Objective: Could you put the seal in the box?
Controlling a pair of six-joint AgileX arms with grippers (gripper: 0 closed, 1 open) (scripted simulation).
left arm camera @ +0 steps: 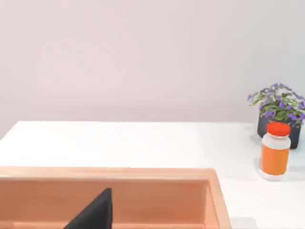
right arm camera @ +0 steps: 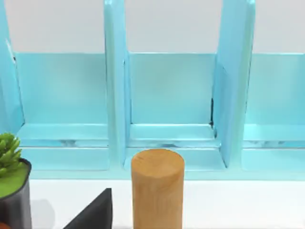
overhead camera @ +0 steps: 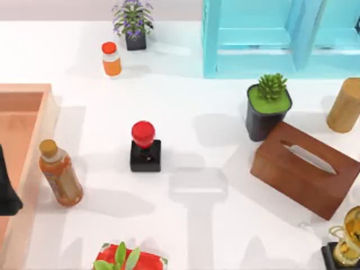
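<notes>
The seal, a glossy red knob on a black square block, stands upright near the middle of the table with nothing touching it. The box, a shallow orange-tan wooden bin, lies at the table's left edge; its far wall fills the foreground of the left wrist view. A dark part of my left gripper hangs over the box, well to the left of the seal. A black corner of my right gripper sits close to a wooden cylinder, facing the turquoise shelf.
A tall amber bottle stands between box and seal. Behind are a small orange bottle, a purple plant and the turquoise shelf. At the right sit a succulent pot, brown tissue box, and gold trophy.
</notes>
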